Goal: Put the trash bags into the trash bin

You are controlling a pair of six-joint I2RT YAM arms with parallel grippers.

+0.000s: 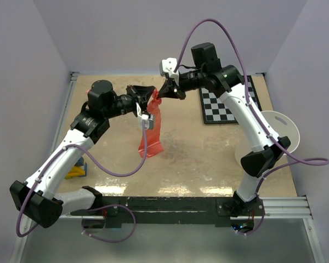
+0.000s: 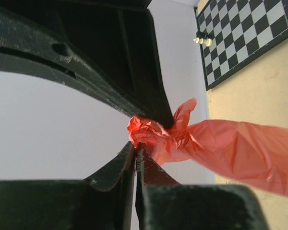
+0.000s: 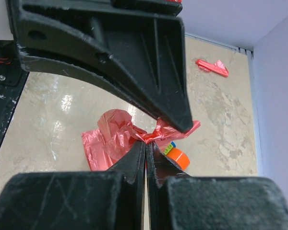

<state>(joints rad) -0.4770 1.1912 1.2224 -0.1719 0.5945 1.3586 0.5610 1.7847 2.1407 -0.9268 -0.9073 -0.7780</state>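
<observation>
Red-pink trash bag (image 1: 153,137) pinched by left jaws and right jaws, hanging

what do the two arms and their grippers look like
The left arm and right arm have white tube-like links with chunky black joints, and a thin purple cable loops beside each. The left gripper and right gripper are matte black plastic with long tapered, ribbed fingers.

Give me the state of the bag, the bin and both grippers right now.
bag, hanging crumpled, its top pinched by both grippers.
bin, apart from the bag, no bag in it.
left gripper, shut on the bag.
right gripper, shut on the bag.
</observation>
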